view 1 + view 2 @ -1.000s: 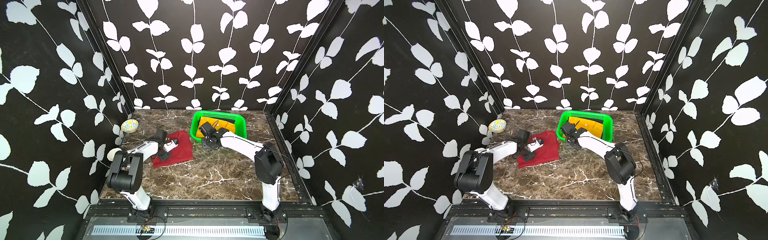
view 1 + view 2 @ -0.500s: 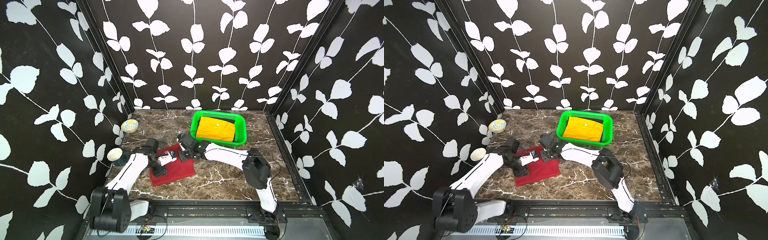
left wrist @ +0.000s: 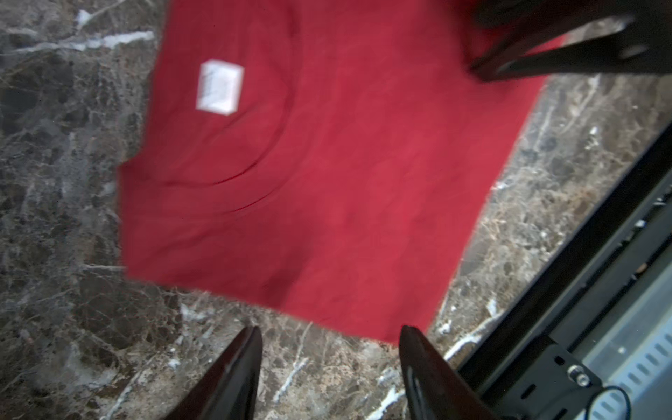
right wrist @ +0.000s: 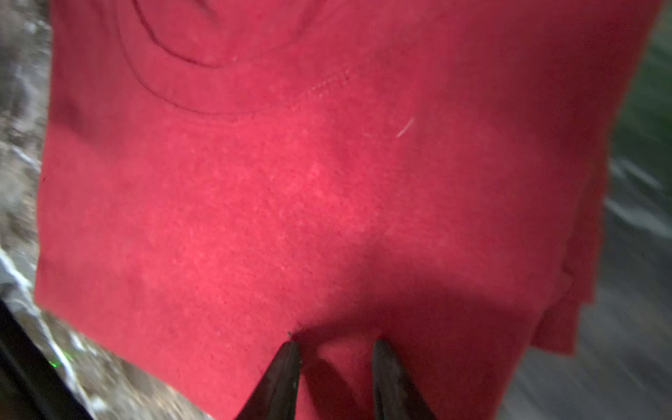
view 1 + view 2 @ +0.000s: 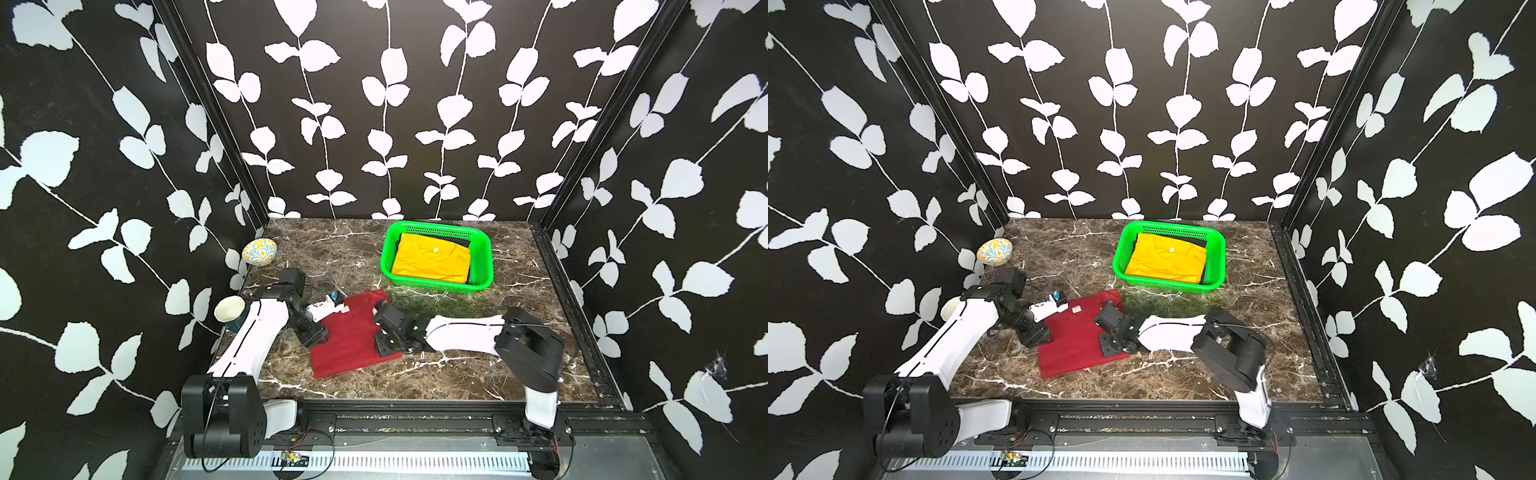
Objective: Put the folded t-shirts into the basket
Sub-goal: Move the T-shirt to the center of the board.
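Flat folded red t-shirt [image 5: 353,338] near front edge of brown marble desk [image 5: 457,374], right fingers [image 4: 287,367] parted and pressing on its side, left fingers [image 3: 240,367] spread empty beside it, farther from green mesh plastic basket [image 5: 484,266] than a second ago.

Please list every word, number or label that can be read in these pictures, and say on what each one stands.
No text can be read.
White tag on the red t-shirt: blurred, unreadable.
Small white tag on the yellow t-shirt in the basket: too small to read.
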You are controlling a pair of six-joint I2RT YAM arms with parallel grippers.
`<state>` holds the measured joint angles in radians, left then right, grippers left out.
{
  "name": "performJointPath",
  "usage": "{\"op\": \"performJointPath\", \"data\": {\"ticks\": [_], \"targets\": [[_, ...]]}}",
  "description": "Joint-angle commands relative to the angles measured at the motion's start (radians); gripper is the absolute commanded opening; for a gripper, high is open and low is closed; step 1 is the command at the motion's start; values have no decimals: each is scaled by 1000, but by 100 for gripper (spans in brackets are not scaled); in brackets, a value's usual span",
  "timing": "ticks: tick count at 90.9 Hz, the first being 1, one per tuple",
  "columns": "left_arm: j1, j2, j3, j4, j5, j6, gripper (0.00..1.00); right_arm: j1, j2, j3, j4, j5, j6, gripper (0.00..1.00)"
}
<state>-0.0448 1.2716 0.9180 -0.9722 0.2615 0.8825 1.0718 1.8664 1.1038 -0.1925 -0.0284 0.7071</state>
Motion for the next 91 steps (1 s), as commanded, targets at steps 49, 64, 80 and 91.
{"op": "performJointPath", "data": {"ticks": [49,64,80,91], "targets": [[-315,418,193,212,-77,13,65,-58,-623,-229,-468,215,-43,44],[-331,499,224,215,-107,19,65,-59,-772,-228,-515,280,-14,50],[-332,545,229,210,-84,27,64,-59,-873,-239,-532,336,4,69],[-333,584,234,136,-67,46,59,-58,-869,-224,-543,347,27,79]]}}
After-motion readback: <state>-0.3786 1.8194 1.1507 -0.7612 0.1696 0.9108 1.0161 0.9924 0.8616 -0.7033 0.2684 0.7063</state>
